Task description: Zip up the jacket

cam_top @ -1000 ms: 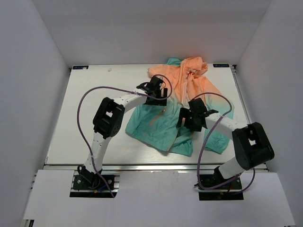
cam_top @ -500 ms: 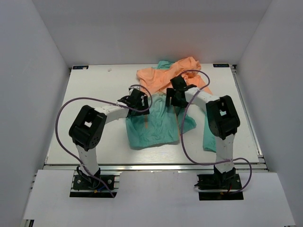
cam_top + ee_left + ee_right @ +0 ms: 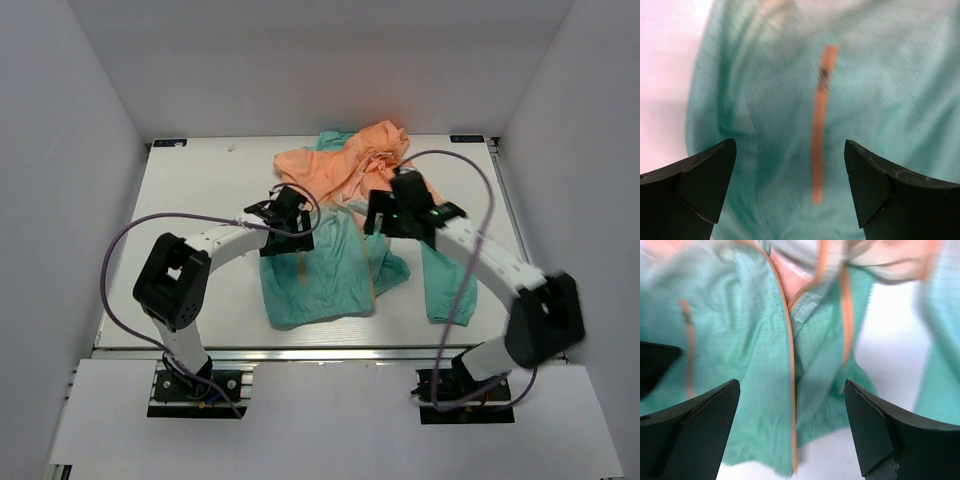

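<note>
Where the white table (image 3: 200, 190) fills the overhead view, the jacket (image 3: 320, 275) lies crumpled on it, its orange hood and shoulders bunched toward the far edge and its teal panels spread toward the arm bases. The left arm (image 3: 215, 240) reaches in from beside the jacket's teal panel, and the right arm (image 3: 490, 260) crosses above the teal sleeve on the jacket's opposite side, covering part of it. A purple cable (image 3: 120, 250) loops outward beside the left arm, its end curving over the jacket at the left gripper; a second purple cable (image 3: 470, 170) arches from the right arm over the jacket's orange part. The left gripper (image 3: 283, 213) hangs over the jacket where orange fades to teal, jaws spread wide and holding nothing; its wrist view shows teal cloth with an orange strip between the fingers (image 3: 705, 185). The right gripper (image 3: 392, 214) hangs over the jacket's middle, jaws likewise wide apart and empty, fingers (image 3: 875, 430) clear of the cloth. Beneath it the front zipper (image 3: 790, 365) stands unjoined: one orange edge runs down the teal panel, while the other edge (image 3: 846, 315) lies apart, with folded cloth between them. A short orange strip (image 3: 819, 130), bearing a small dark mark near its upper end, lies on the teal panel under the left gripper.
</note>
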You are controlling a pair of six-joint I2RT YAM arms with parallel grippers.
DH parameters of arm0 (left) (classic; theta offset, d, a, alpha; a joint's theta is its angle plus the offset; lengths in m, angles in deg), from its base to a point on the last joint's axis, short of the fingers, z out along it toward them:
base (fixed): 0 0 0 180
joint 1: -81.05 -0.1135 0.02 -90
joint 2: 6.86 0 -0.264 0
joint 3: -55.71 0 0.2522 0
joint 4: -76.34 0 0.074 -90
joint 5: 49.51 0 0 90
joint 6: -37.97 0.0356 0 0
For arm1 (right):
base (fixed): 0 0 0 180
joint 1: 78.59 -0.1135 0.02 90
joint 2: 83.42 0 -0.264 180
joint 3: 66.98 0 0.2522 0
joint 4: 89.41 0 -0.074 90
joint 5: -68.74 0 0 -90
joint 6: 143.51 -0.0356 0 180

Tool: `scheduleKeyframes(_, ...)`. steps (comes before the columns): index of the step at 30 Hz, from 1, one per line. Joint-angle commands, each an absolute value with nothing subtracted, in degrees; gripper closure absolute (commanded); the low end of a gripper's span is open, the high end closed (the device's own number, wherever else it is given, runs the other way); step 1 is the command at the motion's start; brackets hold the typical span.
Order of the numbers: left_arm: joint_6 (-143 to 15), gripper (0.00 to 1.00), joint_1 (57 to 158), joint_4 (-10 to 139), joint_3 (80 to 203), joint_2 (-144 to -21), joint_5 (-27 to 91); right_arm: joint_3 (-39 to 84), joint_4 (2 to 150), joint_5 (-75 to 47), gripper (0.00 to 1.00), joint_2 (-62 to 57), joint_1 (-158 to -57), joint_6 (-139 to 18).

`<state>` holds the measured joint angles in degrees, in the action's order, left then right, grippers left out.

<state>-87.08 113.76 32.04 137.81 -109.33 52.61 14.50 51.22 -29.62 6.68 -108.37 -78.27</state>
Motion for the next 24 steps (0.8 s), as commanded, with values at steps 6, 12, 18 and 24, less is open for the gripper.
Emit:
scheduleKeyframes(6,-93.95,0.02,132.89,26.81,140.21,-103.87,41.74,-9.0,51.0,-37.24,0.11,-28.97,-101.62,-92.01)
scheduleKeyframes(12,-97.47,0.02,141.16,26.64,146.8,-112.05,42.34,-11.64,45.19,-41.56,0.11,-39.37,-101.09,-92.71)
scheduleKeyframes(18,-99.66,0.09,141.52,26.99,147.69,-114.79,45.32,-13.76,46.24,-37.53,0.11,-41.06,-101.09,-93.68)
scheduleKeyframes(24,-99.84,0.17,141.52,26.64,150.41,-117.5,47.08,-14.99,46.33,-37.7,0.11,-41.32,-101.09,-93.51)
